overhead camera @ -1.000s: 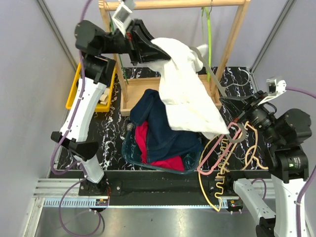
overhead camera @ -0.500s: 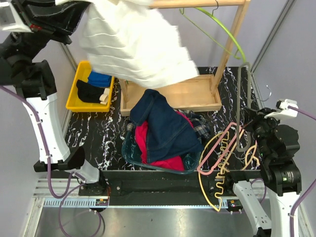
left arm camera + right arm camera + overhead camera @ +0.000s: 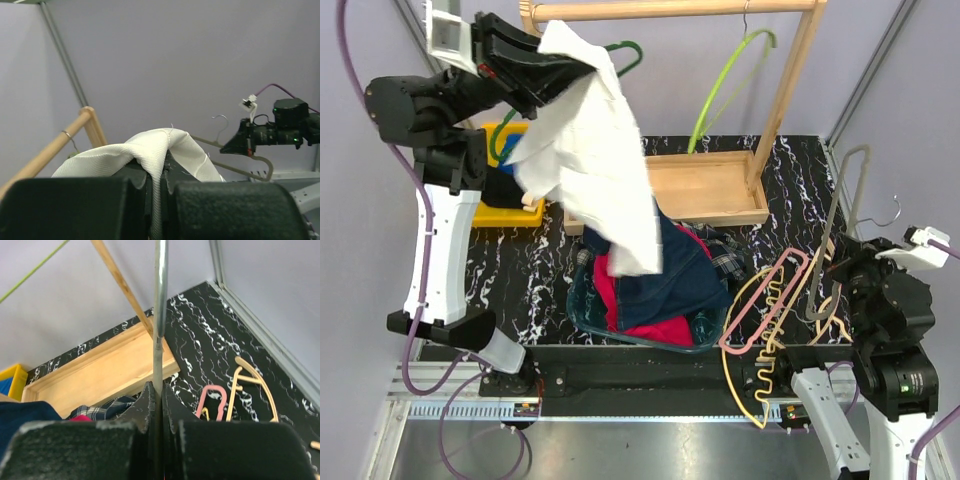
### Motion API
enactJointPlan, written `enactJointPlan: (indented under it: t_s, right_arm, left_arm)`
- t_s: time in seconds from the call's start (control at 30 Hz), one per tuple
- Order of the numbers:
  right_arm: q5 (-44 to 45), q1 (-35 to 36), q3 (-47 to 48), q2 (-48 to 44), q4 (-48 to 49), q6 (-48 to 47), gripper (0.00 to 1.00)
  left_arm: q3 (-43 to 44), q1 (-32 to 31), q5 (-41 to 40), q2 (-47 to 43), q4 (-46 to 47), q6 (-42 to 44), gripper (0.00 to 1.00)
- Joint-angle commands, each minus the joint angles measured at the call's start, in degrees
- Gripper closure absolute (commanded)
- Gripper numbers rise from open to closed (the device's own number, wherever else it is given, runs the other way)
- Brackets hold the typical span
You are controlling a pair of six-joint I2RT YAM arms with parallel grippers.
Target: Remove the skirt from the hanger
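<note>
Black white-veined marble worktop [image 3: 520, 260], pale wooden garment rack [image 3: 790, 90] at the back, 2 arms up. The biggest loose item is a white ribbed skirt [image 3: 590, 170], hanging from the left pincer [image 3: 555, 65] high at the rear left. The left wrist view shows that pincer clenched on a fold of it, and its lower end drapes down over the teal plastic basket [image 3: 582, 310]. In the basket the dark navy-blue denim garment [image 3: 685, 285] lies crumpled on top of a red T-shirt [image 3: 620, 290], with a blue-white plaid shirt [image 3: 725, 262] peeking out at its right. The skirt is on no hanger. The pale pink thin hanger [image 3: 750, 298] lies flat and bare on the worktop just right of the basket, among tan and yellow hangers, with no fabric threaded on it. Going by how things lie, skirt and grey hanger are already apart, so the task's removal looks done. What is left seems to be only tidying, but it is not clear whether the skirt is meant to end up in this basket. The right pincer [image 3: 840, 275] is clamped on the rod of a bare grey hanger [image 3: 840, 215] held upright at the right edge, well apart from the white skirt. The right wrist view shows its jaws closed on the rod. A green wire hanger [image 3: 720, 85] hangs off the rack bar, also bare. Neither pincer touches the denim garment or the pink hanger.
</note>
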Motion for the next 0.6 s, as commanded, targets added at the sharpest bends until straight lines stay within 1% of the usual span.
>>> enactJointPlan:
  t_s: [0.0, 0.07, 0.1, 0.13, 0.17, 0.2, 0.3, 0.33, 0.37, 0.4, 0.43, 0.47, 0.5, 0.53, 0.57]
  right_arm:
    - [5.10, -0.22, -2.43, 0.97, -2.27, 7.15, 1.00]
    - [4.92, -0.22, -4.19, 1.94, -2.98, 9.95, 1.00]
    - [4.66, -0.22, -4.80, 2.47, -3.07, 10.58, 1.00]
    - [4.31, -0.13, -5.94, 2.73, -2.81, 11.11, 1.00]
    - [3.96, -0.13, -6.48, 2.82, -2.64, 12.07, 1.00]
    - [3.87, -0.22, -6.92, 3.26, -2.20, 12.34, 1.00]
    - [4.48, -0.13, -8.59, 3.53, -0.09, 12.70, 1.00]
    - [4.92, -0.13, -9.29, 3.61, 0.35, 12.70, 1.00]
    - [5.01, -0.13, -9.64, 3.96, 1.31, 12.61, 1.00]
    - [5.10, -0.13, -9.91, 4.49, 1.67, 12.61, 0.99]
    - [5.10, -0.13, -10.26, 4.84, 1.93, 12.61, 0.98]
    - [5.01, -0.13, -10.52, 5.28, 2.37, 12.87, 0.98]
    - [5.18, -0.22, -10.61, 5.63, 2.46, 13.13, 0.95]
    - [4.93, -0.22, -11.05, 5.72, 2.90, 13.31, 0.93]
    - [4.92, -0.22, -11.23, 5.81, 3.42, 13.49, 0.91]
  left_arm:
    - [-2.40, -2.67, 2.18, -2.35, -1.77, 4.30, 1.00]
    - [-5.48, -2.67, 3.93, -3.32, -5.27, 7.37, 1.00]
    - [-8.80, -2.67, 3.94, -4.72, -8.07, 12.95, 1.00]
    - [-10.49, -2.67, 3.76, -5.34, -14.37, 16.05, 1.00]
    - [-12.16, -2.67, 4.54, -6.04, -16.87, 18.78, 1.00]
    - [-16.09, -2.67, 4.99, -6.83, -18.54, 22.29, 1.00]
    - [-25.07, -3.10, 7.45, -10.35, -19.44, 24.34, 1.00]
    - [-26.92, -3.37, 7.54, -11.83, -23.27, 25.91, 1.00]
    - [-29.72, -3.72, 7.37, -12.37, -26.35, 31.59, 1.00]
    - [-31.14, -4.51, 7.19, -12.81, -29.78, 34.77, 1.00]
    - [-32.72, -4.95, 6.93, -13.34, -35.82, 37.42, 1.00]
    - [-36.66, -5.13, 6.84, -14.30, -37.96, 41.79, 1.00]
    - [-38.52, -5.65, 6.32, -14.83, -42.34, 43.93, 1.00]
    - [-40.28, -5.83, 5.79, -15.19, -44.56, 46.38, 0.94]
    - [-43.26, -6.01, 4.48, -16.06, -46.58, 51.02, 0.84]
